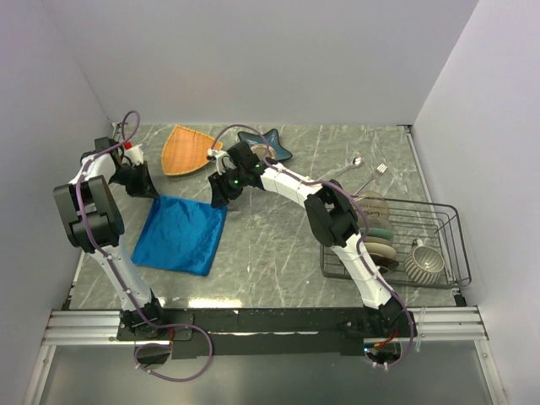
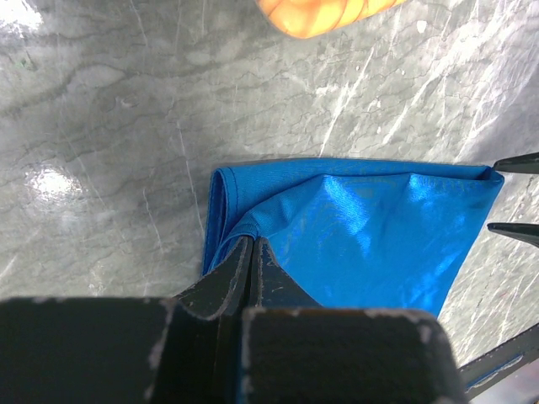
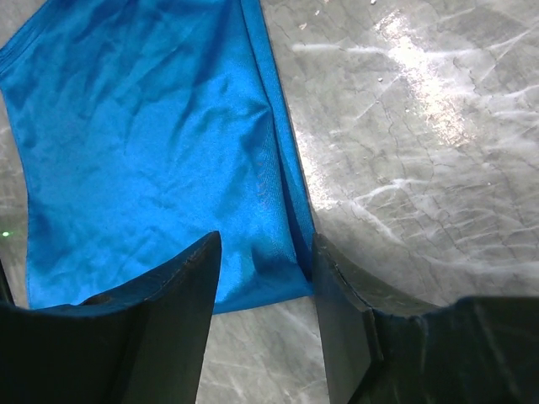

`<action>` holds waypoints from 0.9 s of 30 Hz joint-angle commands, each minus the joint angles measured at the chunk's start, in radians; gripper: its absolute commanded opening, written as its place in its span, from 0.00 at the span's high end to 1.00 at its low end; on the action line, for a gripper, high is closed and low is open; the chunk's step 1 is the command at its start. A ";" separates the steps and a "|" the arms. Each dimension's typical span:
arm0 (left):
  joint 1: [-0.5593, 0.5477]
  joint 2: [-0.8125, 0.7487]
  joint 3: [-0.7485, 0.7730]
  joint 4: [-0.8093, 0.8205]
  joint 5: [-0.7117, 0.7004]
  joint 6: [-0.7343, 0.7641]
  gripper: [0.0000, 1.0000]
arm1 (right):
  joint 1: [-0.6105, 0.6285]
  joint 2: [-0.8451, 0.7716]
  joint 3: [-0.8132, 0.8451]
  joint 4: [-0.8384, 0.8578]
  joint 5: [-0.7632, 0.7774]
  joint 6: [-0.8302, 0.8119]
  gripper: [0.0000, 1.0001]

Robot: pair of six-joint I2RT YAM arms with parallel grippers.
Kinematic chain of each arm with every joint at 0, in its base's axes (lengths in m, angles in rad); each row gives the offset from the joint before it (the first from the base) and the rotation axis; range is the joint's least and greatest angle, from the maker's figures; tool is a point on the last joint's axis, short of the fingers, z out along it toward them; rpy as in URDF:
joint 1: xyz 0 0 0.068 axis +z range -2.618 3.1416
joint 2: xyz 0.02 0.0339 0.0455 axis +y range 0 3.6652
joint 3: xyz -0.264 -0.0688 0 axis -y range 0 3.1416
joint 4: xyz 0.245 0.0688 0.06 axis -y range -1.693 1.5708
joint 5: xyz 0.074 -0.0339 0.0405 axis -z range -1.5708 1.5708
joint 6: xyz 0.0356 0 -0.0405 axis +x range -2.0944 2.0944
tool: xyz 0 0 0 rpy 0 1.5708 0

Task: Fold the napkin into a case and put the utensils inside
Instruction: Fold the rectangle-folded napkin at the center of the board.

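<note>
Grey marbled table point(image 1: 278, 245) with a cloth, two dishes, cutlery and a rack

A bright blue shiny cloth napkin point(image 1: 179, 236) lies flat towards the left, its far edge doubled over. At the back stand an orange triangular ribbed dish point(image 1: 186, 150) and, just to its right, a dark teal star-shaped dish point(image 1: 280, 145). Further right a small silver metal spoon point(image 1: 346, 166) and a small silver metal fork point(image 1: 371, 177) lie side by side, apart from the napkin. A dark wire dish rack point(image 1: 439, 228) sits at the right edge.

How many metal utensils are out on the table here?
2. The spoon and the fork lie side by side at the far right, just beyond the wire dish rack. Others could be hidden under the right arm.
</note>
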 commanded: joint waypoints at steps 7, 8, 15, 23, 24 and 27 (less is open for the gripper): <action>-0.013 -0.017 0.037 0.016 0.024 -0.021 0.97 | 0.007 0.002 0.040 -0.006 0.004 -0.031 0.65; -0.013 -0.015 0.037 0.016 0.024 -0.022 0.97 | 0.006 0.002 0.040 -0.009 0.006 -0.031 0.67; -0.022 -0.032 0.042 0.015 0.033 -0.027 0.96 | 0.006 0.013 0.051 -0.065 0.033 -0.077 0.69; -0.039 -0.047 0.045 0.019 0.044 -0.045 0.96 | 0.004 -0.004 0.040 -0.080 0.055 -0.106 1.00; -0.042 -0.049 0.046 0.021 0.042 -0.047 0.96 | 0.001 -0.018 0.033 -0.076 0.059 -0.115 1.00; -0.057 -0.044 0.045 0.029 0.032 -0.055 0.96 | 0.004 -0.036 0.003 -0.069 0.075 -0.144 1.00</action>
